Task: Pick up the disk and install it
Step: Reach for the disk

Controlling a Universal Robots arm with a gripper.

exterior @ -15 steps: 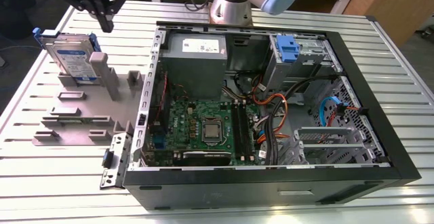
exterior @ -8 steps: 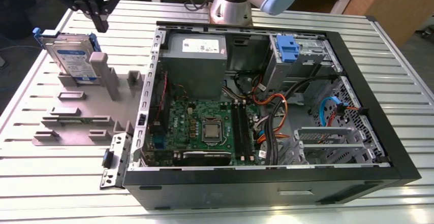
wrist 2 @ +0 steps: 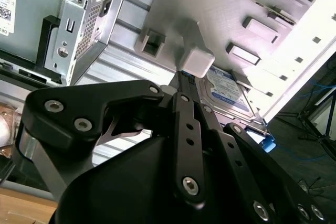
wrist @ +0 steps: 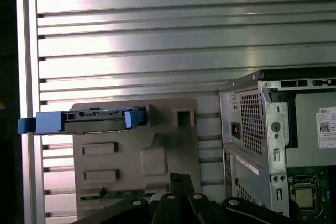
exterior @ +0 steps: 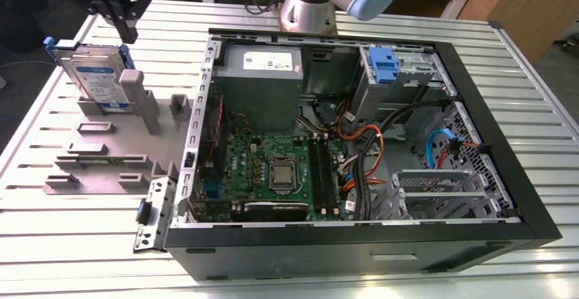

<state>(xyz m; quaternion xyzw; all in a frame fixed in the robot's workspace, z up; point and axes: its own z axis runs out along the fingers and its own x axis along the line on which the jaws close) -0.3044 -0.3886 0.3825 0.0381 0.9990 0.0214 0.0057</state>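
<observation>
From my remote seat, the exterior view puts the gripper [exterior: 127, 34] high at that view's left, fingers pointing down over the grey holder [exterior: 118, 143] that lies on the slatted metal desk [exterior: 72, 238]. The fingers look drawn together with nothing between them. In the first wrist view they meet in one narrow black tip [wrist: 176, 178], and the second wrist view shows the same closed wedge [wrist 2: 181, 77].

The disk [exterior: 97, 75] stands on its short edge in the holder, leaning slightly, with its white-and-blue label facing the exterior camera. Its blue carrier frame shows at the top corners. The gripper's tip hangs just above the disk's upper edge, towards the corner nearer the computer, and I see a gap between them.

In the first wrist view I get the disk [wrist: 94, 116] edge-on, a thin bar with blue ends along one side of the holder [wrist: 157, 129], apart from the fingertips. In the second wrist view its label [wrist 2: 228, 90] peeks out beyond the fingers, next to a pale block-topped post [wrist 2: 197, 61] of the holder.

The open computer case [exterior: 362, 248] lies on its side just beside the holder, on the exterior view's right. Inside it I can see the grey power supply [exterior: 262, 75], the green motherboard [exterior: 271, 170] and a blue latch [exterior: 384, 62] on a metal cage in the far corner.
</observation>
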